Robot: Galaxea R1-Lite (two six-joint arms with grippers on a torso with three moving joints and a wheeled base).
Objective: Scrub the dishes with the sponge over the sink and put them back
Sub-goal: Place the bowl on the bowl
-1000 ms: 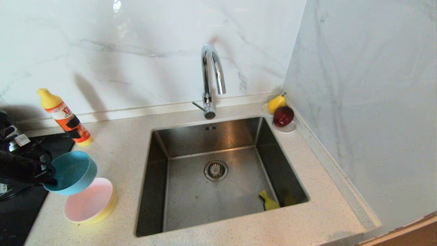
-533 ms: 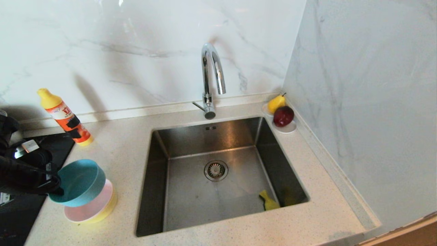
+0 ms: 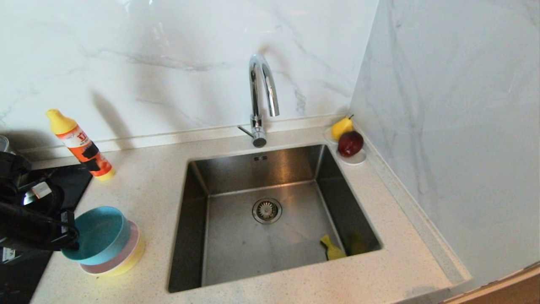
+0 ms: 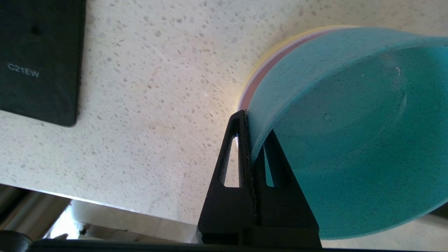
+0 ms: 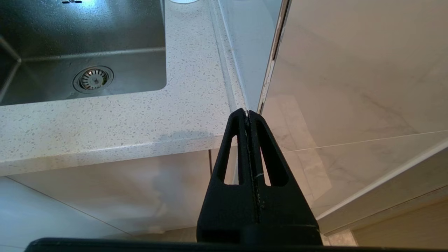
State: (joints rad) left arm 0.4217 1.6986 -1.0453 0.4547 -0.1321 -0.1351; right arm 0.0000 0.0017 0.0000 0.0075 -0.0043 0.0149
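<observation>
The light blue bowl point(image 3: 99, 234) is held tilted over the pale pink bowl point(image 3: 134, 240), which sits in the yellow bowl point(image 3: 136, 257) on the counter left of the sink point(image 3: 270, 219). My left gripper point(image 3: 72, 235) is shut on the blue bowl's near-left rim. In the left wrist view its fingers point(image 4: 241, 140) pinch the blue bowl's point(image 4: 350, 140) wall, with the pink rim point(image 4: 257, 77) just beyond. The sponge point(image 3: 333, 252) lies in the sink's front right corner, partly hidden by the sink's front wall. My right gripper point(image 5: 247, 113) hangs shut and empty below the counter's front right edge.
An orange detergent bottle point(image 3: 80, 145) stands behind the bowls. A black cooktop point(image 3: 25, 270) lies under my left arm. The chrome faucet point(image 3: 261, 97) rises behind the sink. A white saucer point(image 3: 354, 159) with fruit sits at the back right corner, against the side wall.
My left gripper has moved down and toward the counter's front with the blue bowl, which was tilted above the pink bowl and is now lower over it. The right arm has not moved.
</observation>
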